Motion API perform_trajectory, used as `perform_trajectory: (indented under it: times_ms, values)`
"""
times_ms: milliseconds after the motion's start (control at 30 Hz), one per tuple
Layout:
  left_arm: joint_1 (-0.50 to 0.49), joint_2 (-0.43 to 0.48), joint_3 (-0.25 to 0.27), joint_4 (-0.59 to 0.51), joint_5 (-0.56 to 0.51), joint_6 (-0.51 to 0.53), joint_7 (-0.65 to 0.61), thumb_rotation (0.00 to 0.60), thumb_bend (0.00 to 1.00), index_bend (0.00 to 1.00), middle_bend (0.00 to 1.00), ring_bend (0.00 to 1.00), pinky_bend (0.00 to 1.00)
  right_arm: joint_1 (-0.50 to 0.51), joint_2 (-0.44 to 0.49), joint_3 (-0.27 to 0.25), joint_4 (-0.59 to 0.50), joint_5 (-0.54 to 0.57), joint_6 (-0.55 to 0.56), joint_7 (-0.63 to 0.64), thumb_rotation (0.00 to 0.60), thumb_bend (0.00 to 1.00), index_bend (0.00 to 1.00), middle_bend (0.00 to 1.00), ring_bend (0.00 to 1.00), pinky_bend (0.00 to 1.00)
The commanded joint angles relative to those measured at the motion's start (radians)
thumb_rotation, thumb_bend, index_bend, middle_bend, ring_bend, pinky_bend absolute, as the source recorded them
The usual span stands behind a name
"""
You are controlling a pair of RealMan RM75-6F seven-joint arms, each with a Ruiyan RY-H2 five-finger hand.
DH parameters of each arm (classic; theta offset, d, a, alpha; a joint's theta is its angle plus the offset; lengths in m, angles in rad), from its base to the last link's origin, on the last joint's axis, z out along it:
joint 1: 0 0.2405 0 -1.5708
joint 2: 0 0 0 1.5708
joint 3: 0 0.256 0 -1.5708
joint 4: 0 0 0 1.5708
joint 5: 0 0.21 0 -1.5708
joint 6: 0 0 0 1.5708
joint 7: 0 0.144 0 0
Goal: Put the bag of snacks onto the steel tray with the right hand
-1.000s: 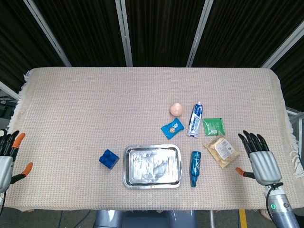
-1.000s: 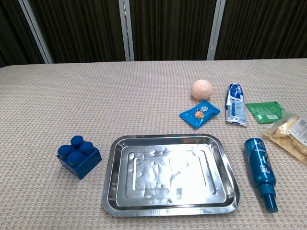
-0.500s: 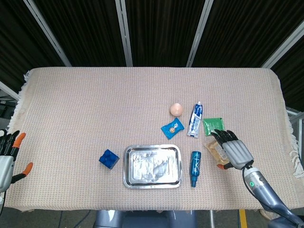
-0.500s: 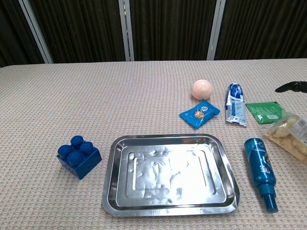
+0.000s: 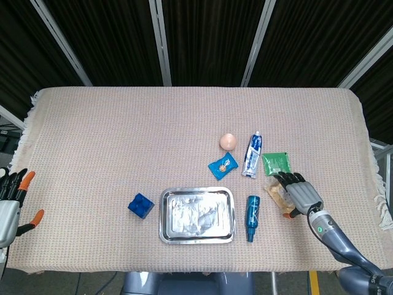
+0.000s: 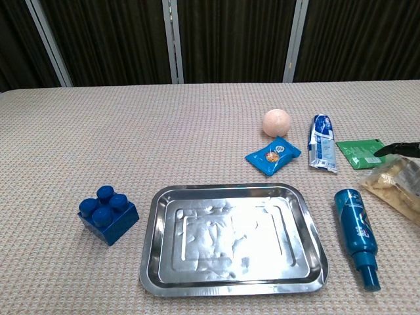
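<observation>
The bag of snacks [image 5: 277, 195] lies flat, long axis running ten-to-four o'clock, under the right hand [image 5: 302, 194], palm down, fingers spread, gripping nothing.

No legible text, brand or number anywhere. Faint white print on the blue-and-white tube [image 6: 321, 151] at two o'clock from the steel tray [image 6: 233, 283], too small to read. Pale markings along the blue bottle [image 6: 356, 233] at three o'clock from the tray, unreadable. Small picture and blurred print on the blue sachet [image 6: 273, 155] at one o'clock, not decipherable. White patch on the green packet [image 6: 360, 153] farther toward two o'clock, also illegible. White label on the bag of snacks [image 5: 277, 196], blurred.
</observation>
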Motion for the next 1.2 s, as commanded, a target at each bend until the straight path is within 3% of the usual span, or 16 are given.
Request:
perform_trajectory:
  times_ms: [33, 200, 300, 400, 467, 567, 767, 1200]
  values:
    - [0.0, -0.001, -0.001, 0.001, -0.003, -0.001, 0.001, 0.6, 0.28, 0.03, 0.0, 0.0, 0.0, 0.006, -0.013, -0.007, 0.012, 0.01, -0.006, -0.009, 0.6, 0.0, 0.0, 0.0, 0.0, 0.0]
    - [-0.003, -0.004, -0.001, 0.003, -0.001, -0.004, 0.0, 0.6, 0.28, 0.03, 0.0, 0.0, 0.0, 0.021, -0.031, -0.01, 0.03, 0.027, -0.022, -0.017, 0.6, 0.0, 0.02, 0.0, 0.0, 0.0]
    - [-0.002, -0.004, -0.002, 0.005, -0.004, -0.004, -0.002, 0.6, 0.28, 0.03, 0.0, 0.0, 0.0, 0.033, -0.046, -0.009, 0.05, 0.035, -0.029, -0.026, 0.6, 0.0, 0.11, 0.02, 0.0, 0.02]
    - [-0.001, -0.004, -0.002, 0.009, -0.009, -0.004, -0.005, 0.6, 0.28, 0.03, 0.0, 0.0, 0.0, 0.04, -0.063, -0.006, 0.075, 0.039, -0.027, -0.024, 0.6, 0.01, 0.26, 0.13, 0.04, 0.14]
    - [0.001, -0.004, -0.001, 0.012, -0.011, -0.004, -0.008, 0.6, 0.28, 0.04, 0.0, 0.0, 0.0, 0.041, -0.075, -0.004, 0.091, 0.031, -0.015, -0.02, 0.6, 0.04, 0.38, 0.22, 0.14, 0.26]
    - [0.002, -0.005, 0.0, 0.015, -0.013, -0.005, -0.012, 0.6, 0.28, 0.04, 0.0, 0.0, 0.0, 0.04, -0.088, -0.004, 0.105, 0.01, 0.004, 0.001, 0.6, 0.11, 0.48, 0.3, 0.23, 0.36]
    - [0.001, -0.006, -0.001, 0.019, -0.012, -0.005, -0.015, 0.6, 0.28, 0.04, 0.0, 0.0, 0.0, 0.037, -0.072, -0.006, 0.08, -0.056, 0.065, 0.013, 0.6, 0.14, 0.53, 0.34, 0.28, 0.43]
    - [-0.005, -0.012, -0.003, 0.022, -0.011, -0.011, -0.018, 0.6, 0.28, 0.04, 0.0, 0.0, 0.0, 0.067, 0.027, 0.02, -0.093, -0.157, 0.139, 0.033, 0.6, 0.19, 0.61, 0.41, 0.38, 0.55]
